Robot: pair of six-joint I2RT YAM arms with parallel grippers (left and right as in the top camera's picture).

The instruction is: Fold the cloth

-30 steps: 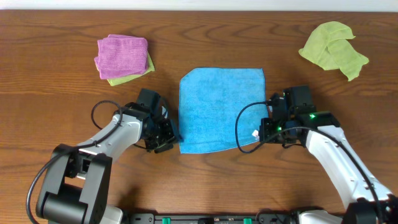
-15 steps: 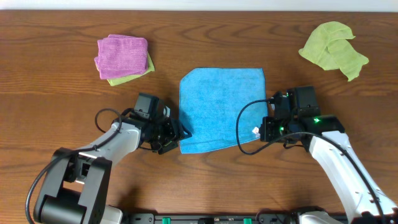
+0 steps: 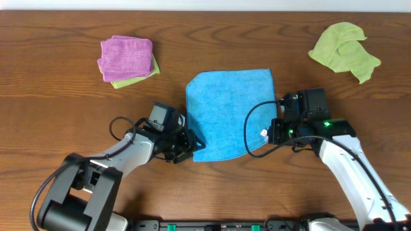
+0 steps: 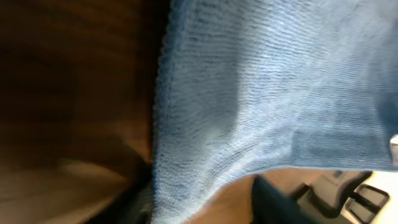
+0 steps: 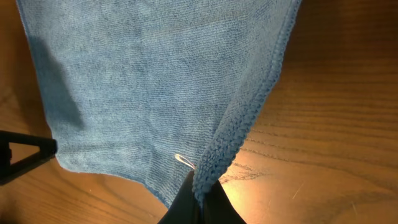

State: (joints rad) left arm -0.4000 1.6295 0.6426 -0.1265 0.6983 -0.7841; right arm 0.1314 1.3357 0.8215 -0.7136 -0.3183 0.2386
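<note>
A square blue terry cloth lies spread out in the middle of the brown wooden table, its near right corner held up and its near edge curving between the two arms. At the far left a folded magenta cloth sits on top of a folded yellow-green cloth, well apart from the blue one; at the far right a crumpled lime-green cloth lies near the table's corner, also well clear. The right arm's thin black cable loops over the blue cloth's right side, just beside a small white tag. The right gripper stands at the cloth's near right edge, and its wrist view shows the fingertips pressed together on the hemmed edge, raising it into a ridge. The left gripper sits at the near left corner, overlapping it; its wrist view is blurred and filled with blue fabric – those fingers are half open. Bare wood lies open on the cloth's far side and on both flanks.
</note>
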